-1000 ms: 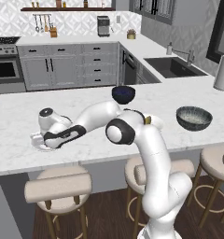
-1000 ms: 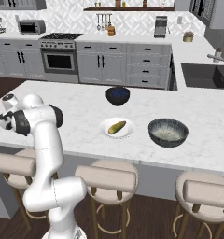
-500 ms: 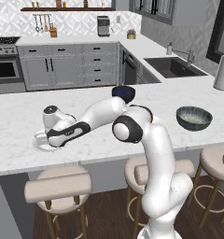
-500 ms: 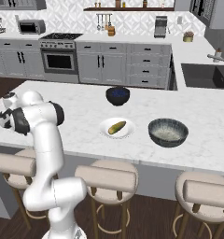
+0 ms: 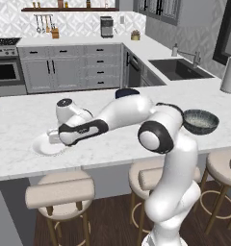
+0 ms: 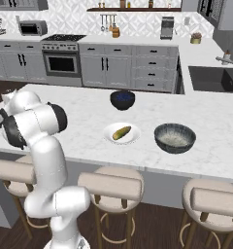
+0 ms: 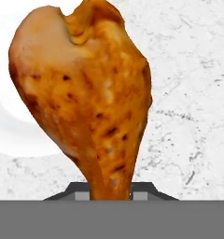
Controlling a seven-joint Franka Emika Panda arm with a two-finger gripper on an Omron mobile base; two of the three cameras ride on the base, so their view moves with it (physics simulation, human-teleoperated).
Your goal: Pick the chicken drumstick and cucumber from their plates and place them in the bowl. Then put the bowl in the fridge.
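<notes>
Over the white plate (image 5: 43, 145) at the far left of the tabletop (image 5: 21, 120), I am watching my jaws gripping the chicken drumstick (image 7: 86, 98) by its narrow end, closed tight around it. Through the hand view the drumstick is filling most of the frame, its bulbous end pointing toward twelve o'clock and its thin end sitting at six o'clock between the two dark fingertips (image 7: 81, 196); the white plate is showing behind it at nine o'clock and marbled tabletop at three o'clock. From the left base view the arm is reaching low across the tabletop toward nine o'clock, with the hand hanging right at that plate's rim. In the right base view the cucumber (image 6: 121, 132) is lying on the second white plate (image 6: 110, 137), roughly at the centre of the tabletop. A dark navy bowl (image 6: 122, 99) is standing just beyond it at twelve o'clock, apart from the plate. At three o'clock of the cucumber's plate a wider grey speckled bowl (image 6: 174, 137) is sitting near the front edge. Stools (image 6: 110, 185) are lining up under the edge.
</notes>
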